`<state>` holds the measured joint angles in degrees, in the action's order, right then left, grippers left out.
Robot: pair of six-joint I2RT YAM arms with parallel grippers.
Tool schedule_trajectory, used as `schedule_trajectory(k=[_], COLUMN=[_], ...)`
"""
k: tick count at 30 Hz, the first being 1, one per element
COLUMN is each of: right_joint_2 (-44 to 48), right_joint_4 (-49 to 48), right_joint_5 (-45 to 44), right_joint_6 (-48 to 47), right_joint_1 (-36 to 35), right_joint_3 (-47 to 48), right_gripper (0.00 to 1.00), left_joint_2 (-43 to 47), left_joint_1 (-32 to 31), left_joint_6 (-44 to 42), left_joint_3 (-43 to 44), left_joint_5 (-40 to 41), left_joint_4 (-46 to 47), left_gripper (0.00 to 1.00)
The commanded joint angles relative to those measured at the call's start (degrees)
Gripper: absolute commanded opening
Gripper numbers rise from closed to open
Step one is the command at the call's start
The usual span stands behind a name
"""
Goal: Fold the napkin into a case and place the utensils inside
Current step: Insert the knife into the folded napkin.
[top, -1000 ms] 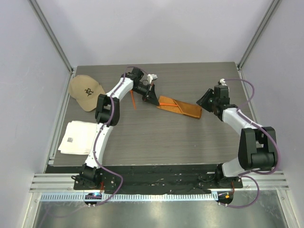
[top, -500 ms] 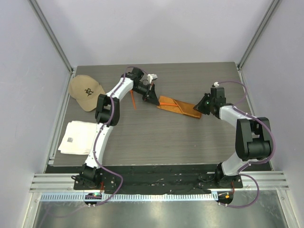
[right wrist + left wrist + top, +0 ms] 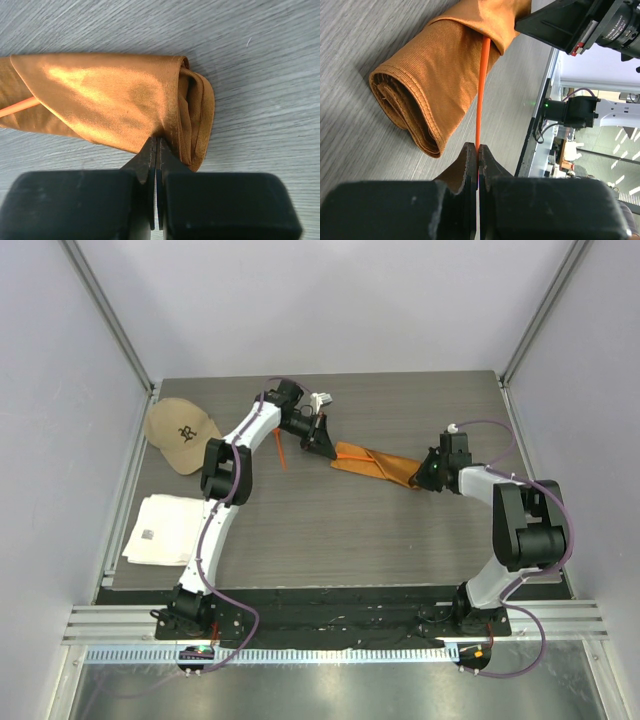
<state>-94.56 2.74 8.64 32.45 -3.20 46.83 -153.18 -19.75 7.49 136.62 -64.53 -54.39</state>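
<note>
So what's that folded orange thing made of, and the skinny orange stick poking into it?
The napkin case looks like thin woven cloth: fine ribs, a stitched hem, a soft sheen. The utensil is probably plastic: smooth, stiff, bright, thin.

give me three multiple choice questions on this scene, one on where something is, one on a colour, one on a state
1. Where does the tan cloth cap lie?
A) at the far left of the grey wooden table
B) at the table's centre
C) at the near right corner

2. What colour is the folded cloth sleeve?
A) white
B) rust-orange
C) blue

3. How does the left claw stand?
A) wide open
B) shut on the cap
C) shut on a thin bright-orange plastic utensil

Answers:
1 A, the top view shows it by the left edge.
2 B, both wrist views show orange fabric.
3 C, its jaws pinch the utensil's end.
</note>
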Motion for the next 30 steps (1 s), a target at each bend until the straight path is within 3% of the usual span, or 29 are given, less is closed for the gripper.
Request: schedule_trajectory(k=[1, 10, 30], right_joint_2=[0.34, 4.74, -4.05], right_joint_4=[-2.48, 1.39, -0.55], right_joint_5=[-0.92, -1.17, -3.46], right_joint_6=[-1.16, -0.72, -2.39], right_joint_1=[0.04, 0.04, 0.39], right_joint_3=[-0.42, 4.67, 1.69], right_gripper=[0.01, 0.01, 0.01], left_joint_2=[-1.06, -1.06, -2.82], left_joint_1=[0.32, 0.50, -0.55], left_joint_6=[-0.19, -1.25, 2.27], left_joint_3=[2.43, 2.60, 6.03], left_joint_5=[-0.51, 0.11, -0.59], left_joint_4=[-0.28, -1.68, 0.33], left_gripper=[0.00, 0.00, 0.00])
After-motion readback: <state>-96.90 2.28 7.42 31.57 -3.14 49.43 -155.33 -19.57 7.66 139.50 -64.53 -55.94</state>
